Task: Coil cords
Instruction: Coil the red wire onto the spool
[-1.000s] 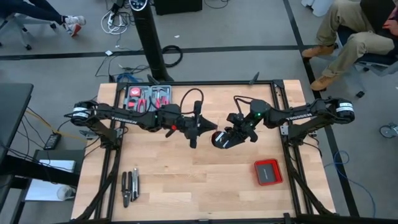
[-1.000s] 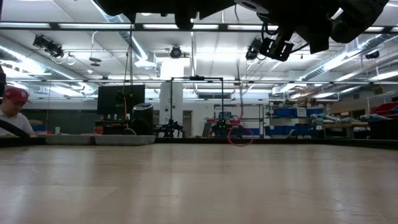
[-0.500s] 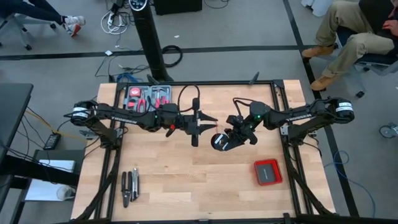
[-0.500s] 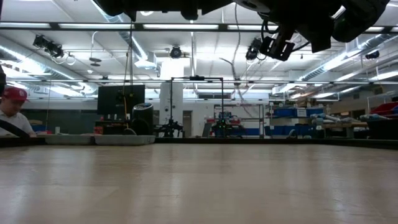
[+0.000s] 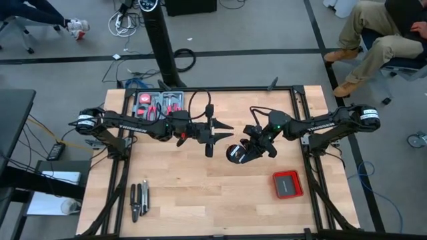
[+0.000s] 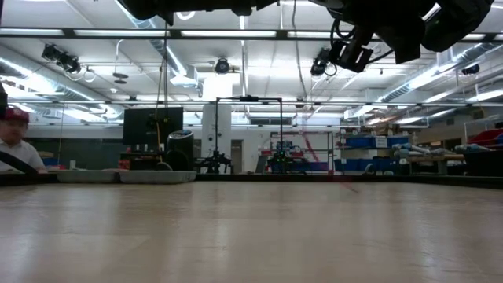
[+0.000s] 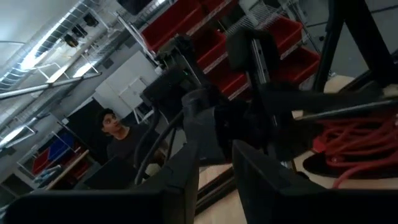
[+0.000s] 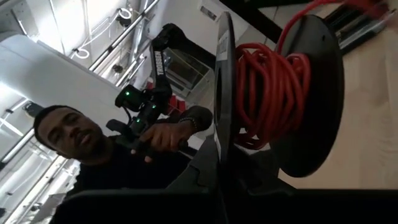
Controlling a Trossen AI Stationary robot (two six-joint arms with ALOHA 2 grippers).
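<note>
The red wire [image 8: 273, 93] sits wound in thick turns on a black spool [image 5: 235, 153], just right of centre in the high view and raised well above the desk [image 5: 200, 200]. The right end effector [image 5: 257, 148] is clamped together on that spool, the flanges seen roughly edge-on in its wrist view. A thin free strand leaves the coil and runs off toward the upper right corner of that wrist frame; where it ends cannot be made out. To the left of the spool in the high view, just apart from it, the left end effector [image 5: 223, 133] has its fingers part open and nothing between them, pointing toward the spool. The spool's axle seems to stand roughly upright, across the line between the two arms, so the left arm is the free one nearest the coil and is probably best placed to catch the loose strand and guide it onto the spool.
</note>
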